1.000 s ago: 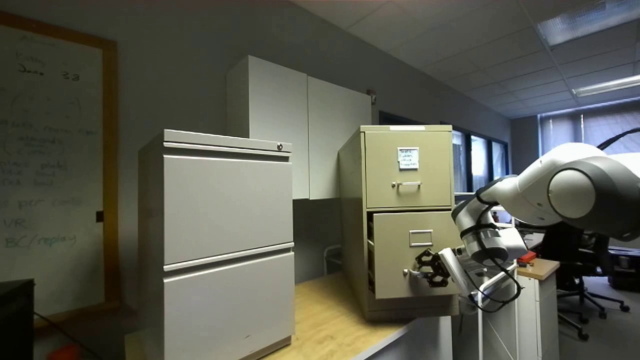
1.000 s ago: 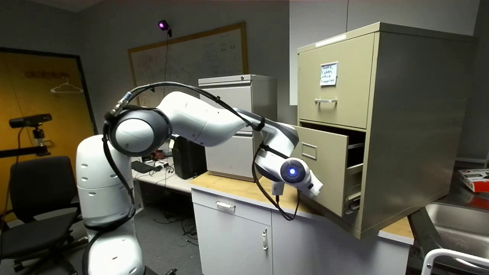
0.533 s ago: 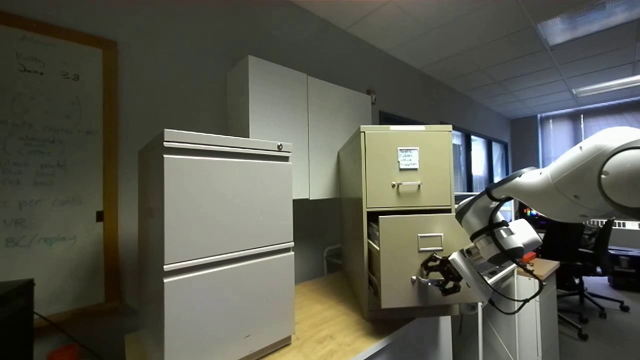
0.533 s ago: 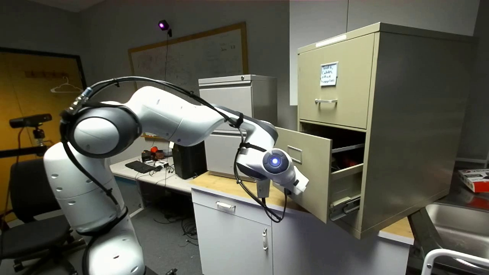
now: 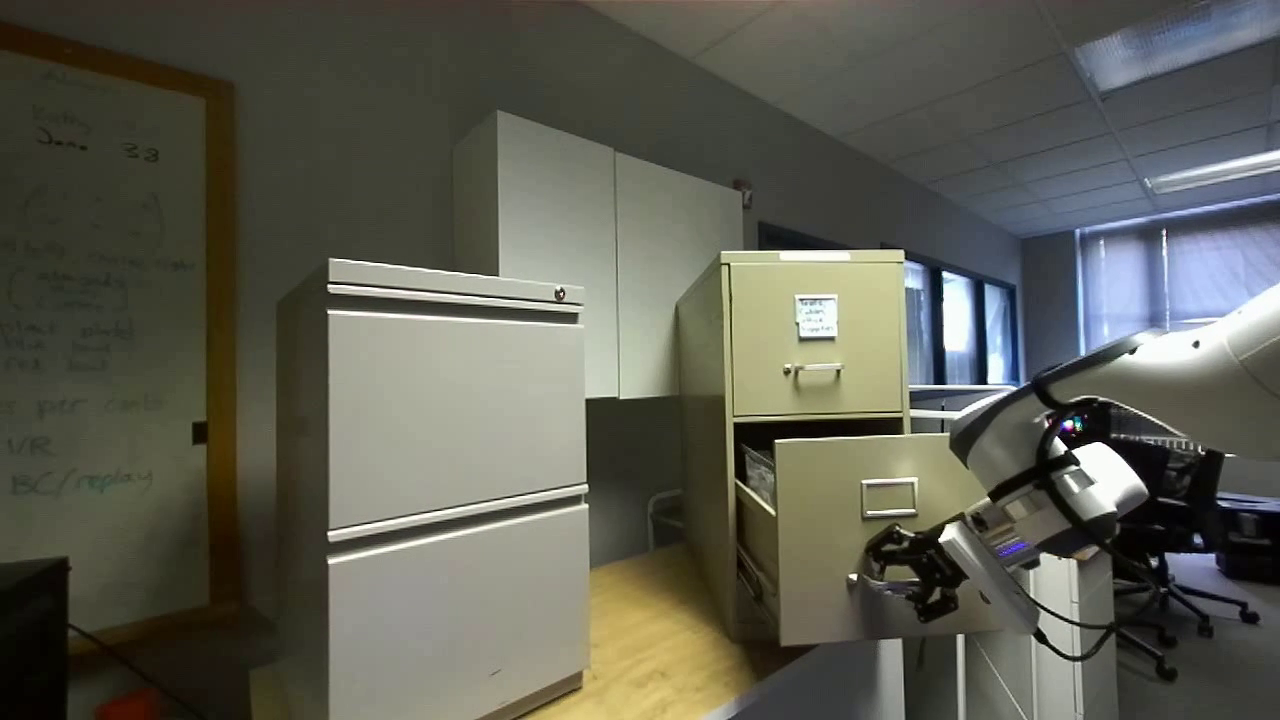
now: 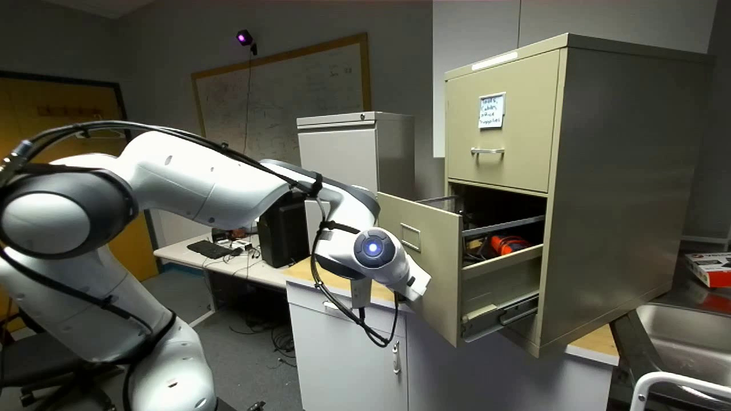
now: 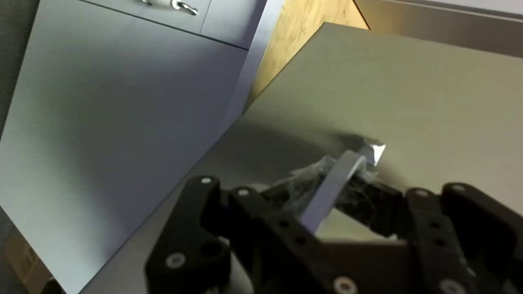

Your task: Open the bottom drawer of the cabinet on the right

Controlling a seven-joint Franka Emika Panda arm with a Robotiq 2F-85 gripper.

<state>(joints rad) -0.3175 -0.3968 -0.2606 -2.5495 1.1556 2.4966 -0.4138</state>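
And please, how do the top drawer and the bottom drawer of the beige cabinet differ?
The top drawer is shut, but the bottom drawer is pulled out. The top drawer carries a handwritten card; the bottom drawer's label frame shows no writing. The top handle is free, while the bottom handle sits within the claw. Both are beige-fronted with a silvery handle.

drawer front: smooth metal | handle: shiny metal | countertop: wood-grained | fingers: matt
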